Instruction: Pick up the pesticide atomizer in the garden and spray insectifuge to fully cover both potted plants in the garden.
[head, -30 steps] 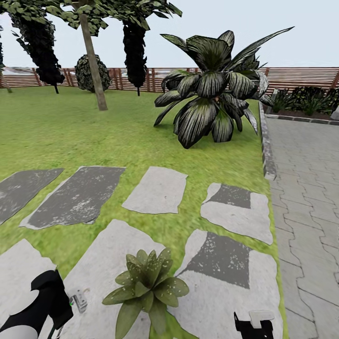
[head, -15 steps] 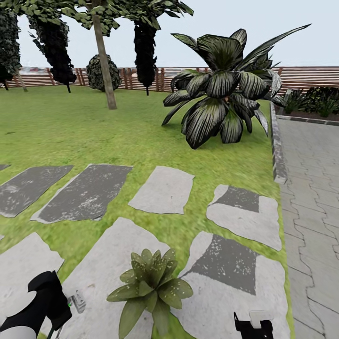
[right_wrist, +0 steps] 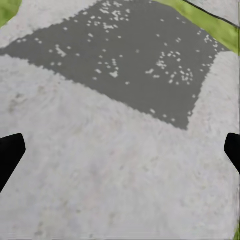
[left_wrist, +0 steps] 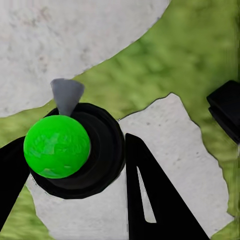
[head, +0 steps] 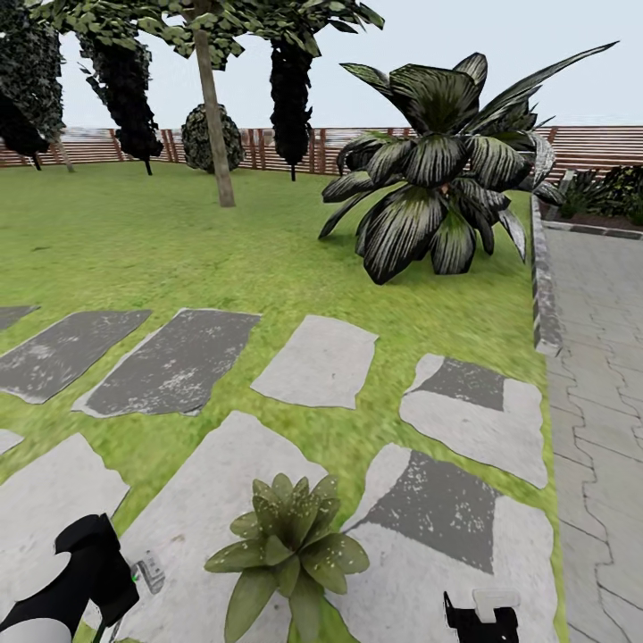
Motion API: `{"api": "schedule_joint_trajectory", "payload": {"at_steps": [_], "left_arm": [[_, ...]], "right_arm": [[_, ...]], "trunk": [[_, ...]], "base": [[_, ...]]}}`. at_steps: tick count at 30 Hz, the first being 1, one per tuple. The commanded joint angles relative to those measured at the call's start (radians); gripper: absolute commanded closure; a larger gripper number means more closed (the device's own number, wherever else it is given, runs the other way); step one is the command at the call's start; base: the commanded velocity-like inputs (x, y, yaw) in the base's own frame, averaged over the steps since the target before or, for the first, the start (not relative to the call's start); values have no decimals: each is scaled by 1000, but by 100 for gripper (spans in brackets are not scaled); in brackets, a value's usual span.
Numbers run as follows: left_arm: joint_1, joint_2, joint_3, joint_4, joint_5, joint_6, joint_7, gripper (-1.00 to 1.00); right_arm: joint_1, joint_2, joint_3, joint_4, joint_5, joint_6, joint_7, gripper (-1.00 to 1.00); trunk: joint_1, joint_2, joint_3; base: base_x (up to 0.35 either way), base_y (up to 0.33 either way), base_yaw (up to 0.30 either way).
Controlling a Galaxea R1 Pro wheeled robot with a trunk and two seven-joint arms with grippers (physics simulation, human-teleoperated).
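Beyond the potted plant point(head: 288, 549), stepping stones point(head: 314, 362) and a broad-leaved shrub point(head: 438, 170).

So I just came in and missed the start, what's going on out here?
A two-armed robot stands on the garden's stepping stones, looking down at a small potted plant right in front of it. Its left gripper is closed around a sprayer with a green ball top and a grey nozzle. The right gripper hangs open over a grey stone, holding nothing. A big dark leafy plant sits farther off by the paved path.
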Motion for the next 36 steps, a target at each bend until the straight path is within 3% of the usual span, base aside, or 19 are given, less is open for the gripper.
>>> {"api": "schedule_joint_trajectory", "payload": {"at_steps": [1,7,11,20,29,36], "left_arm": [[-1,-1,3,-1,-3,11,-7,100],[-1,-4,1,0,-2,16,-9,100],[-1,-18,0,-3,-3,16,-6,100],[-1,-21,-1,-13,-4,19,-6,100],[-1,-21,-1,-17,-4,29,-5,100],[-12,-20,-5,-19,-14,47,-10,100]], "right_arm": [[-1,0,-4,2,11,-3,-7,-100],[-1,0,-4,2,11,-3,-7,-100],[-1,0,-4,2,11,-3,-7,-100],[-1,0,-4,1,11,-3,-7,-100],[-1,-1,-5,0,11,-3,-7,-100],[-1,-1,-5,0,11,-3,-7,-100]], "trunk": [[0,0,-1],[0,0,-1],[0,0,-1],[0,0,-1],[0,0,-1],[0,0,-1]], "base": [[133,-236,12],[33,-272,48],[-86,-285,235],[-36,-292,254],[23,-309,16],[-229,-247,0]]}}
